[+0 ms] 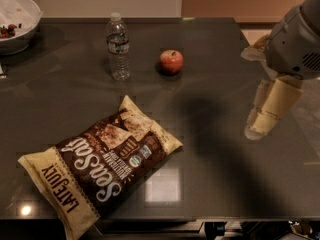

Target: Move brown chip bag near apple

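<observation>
The brown chip bag (102, 164) lies flat on the dark table (220, 59) at the front left, with cream ends and white "Sea Salt" script. The red apple (171, 62) sits at the back centre, well apart from the bag. My gripper (259, 125) hangs above the table's right part, pointing down and to the left. It is empty, to the right of both the bag and the apple, and touches nothing.
A clear plastic water bottle (118, 46) stands upright just left of the apple. A white bowl (17, 24) with some food sits at the back left corner. The table's right edge lies just under my arm.
</observation>
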